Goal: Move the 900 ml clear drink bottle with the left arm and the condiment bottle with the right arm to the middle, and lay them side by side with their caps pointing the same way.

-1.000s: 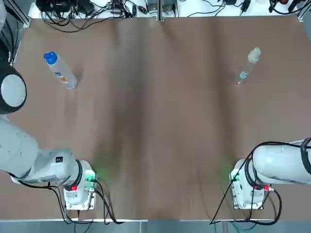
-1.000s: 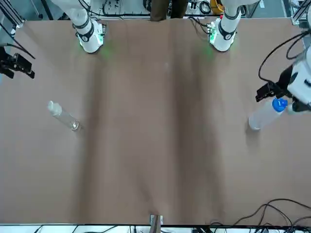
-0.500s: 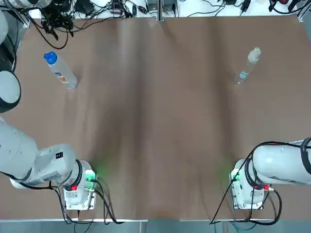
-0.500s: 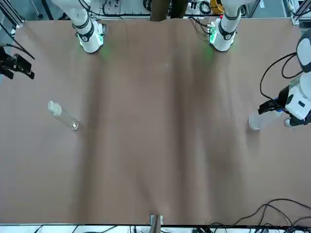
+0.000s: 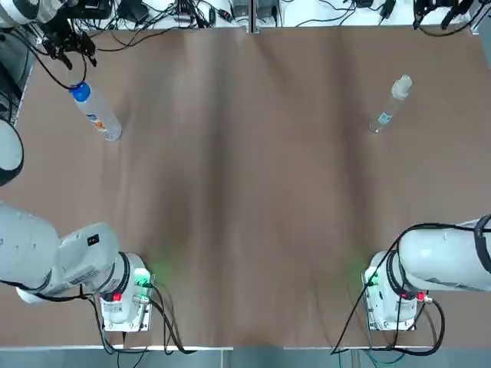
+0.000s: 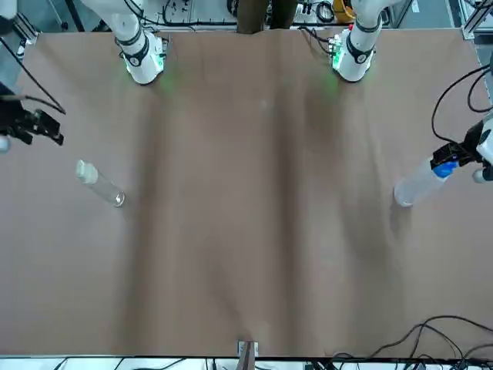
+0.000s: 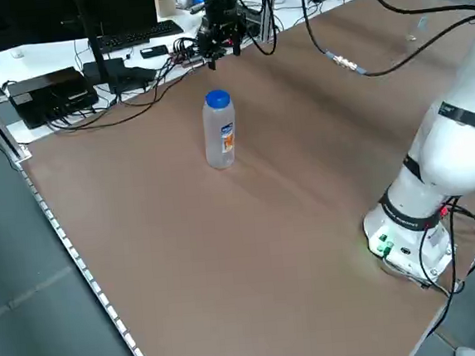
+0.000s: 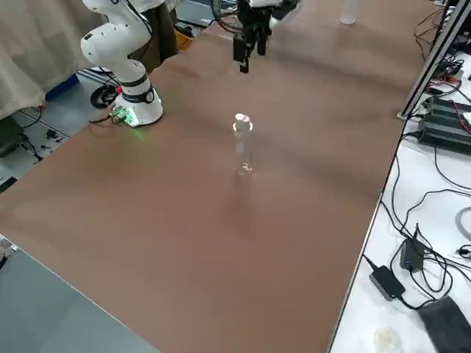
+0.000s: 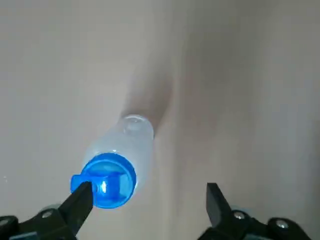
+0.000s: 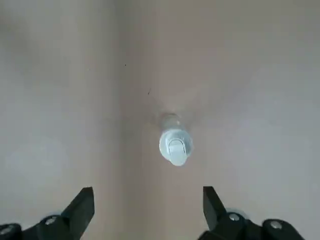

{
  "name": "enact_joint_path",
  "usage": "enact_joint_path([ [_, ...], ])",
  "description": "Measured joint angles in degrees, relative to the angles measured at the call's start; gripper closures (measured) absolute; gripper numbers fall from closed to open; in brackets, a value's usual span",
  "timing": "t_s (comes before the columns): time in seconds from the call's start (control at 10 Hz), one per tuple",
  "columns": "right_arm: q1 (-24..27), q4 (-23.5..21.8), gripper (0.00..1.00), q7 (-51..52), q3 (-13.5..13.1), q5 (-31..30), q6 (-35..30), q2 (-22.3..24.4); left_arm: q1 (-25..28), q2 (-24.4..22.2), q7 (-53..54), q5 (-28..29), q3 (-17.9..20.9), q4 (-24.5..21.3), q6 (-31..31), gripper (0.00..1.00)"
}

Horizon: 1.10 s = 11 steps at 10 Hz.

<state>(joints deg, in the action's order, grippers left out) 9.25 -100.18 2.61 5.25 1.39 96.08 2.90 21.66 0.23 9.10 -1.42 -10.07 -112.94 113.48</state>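
My left jaws apart, blue-capped clear plastic drink bottle (image 9: 122, 152) off-centre, cap near one finger; right jaws apart, small clear condiment bottle (image 10: 175, 142) centred below.

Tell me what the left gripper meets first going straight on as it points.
Likely the blue cap of the drink bottle, which sits beside one finger of the open left gripper. Depth is unclear; it might graze past to the table.

Lab: tangled cables (image 7: 156, 83), keyboard (image 7: 130, 39).
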Motion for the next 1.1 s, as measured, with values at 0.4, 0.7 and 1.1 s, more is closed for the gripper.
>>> enact_joint_path([
  [0.4, 0.17, -9.20, 0.06, 0.00, -0.27, -0.05, 8.60, -0.22, 4.52, 0.15, 5.03, 0.03, 0.00, -5.09, 6.82, 0.00],
  [0.7, 1.24, -16.92, 0.06, 0.00, -0.54, -0.14, 16.60, -0.39, 5.17, 0.29, 5.82, 0.03, -0.17, -6.14, 7.87, 0.00],
  [1.1, 2.47, -22.14, 0.11, 0.13, -0.56, -0.17, 20.81, -0.80, 5.16, 0.31, 5.88, 0.03, -0.31, -9.29, 11.47, 0.00],
])
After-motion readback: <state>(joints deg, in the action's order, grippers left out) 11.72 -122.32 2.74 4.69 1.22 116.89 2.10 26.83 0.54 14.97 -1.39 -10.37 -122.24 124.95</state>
